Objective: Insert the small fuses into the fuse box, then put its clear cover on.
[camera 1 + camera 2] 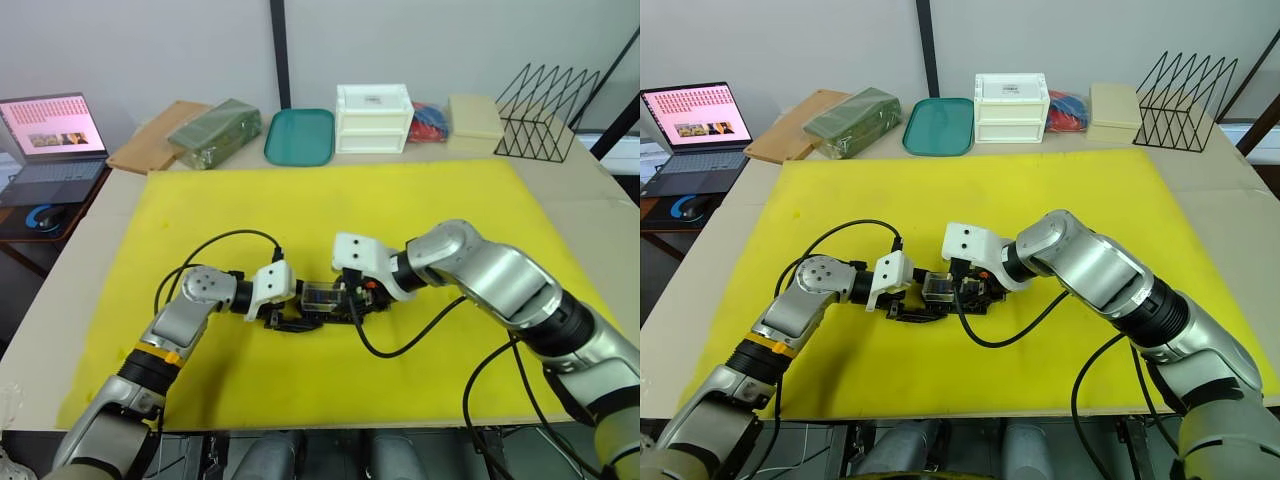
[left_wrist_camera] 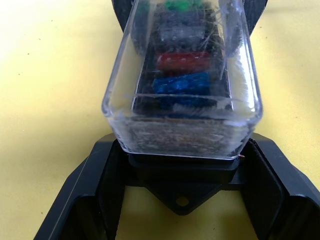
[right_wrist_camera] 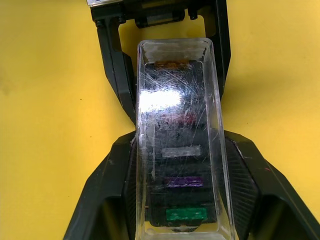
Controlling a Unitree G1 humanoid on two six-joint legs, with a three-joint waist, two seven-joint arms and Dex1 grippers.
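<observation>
Teal tray (image 1: 299, 136) well behind grippers.

Both arms reach inward over the surface and meet a little below the centre of the head-camera frame. The left arm rises from the lower left corner, bends at the elbow, and its forearm runs rightward to a white wrist housing. The left gripper (image 1: 290, 318) sits low, its black fingers (image 2: 95, 200) spread wide to either side of the fuse box (image 2: 182, 185) end. The right arm enters from the lower right corner, sweeps up and leftward, and its white wrist faces the left one. The right gripper (image 1: 345, 305) is lowered too, its fingers (image 3: 107, 195) flanking the clear cover (image 3: 180, 150) closely; whether they press on it cannot be told.
</observation>
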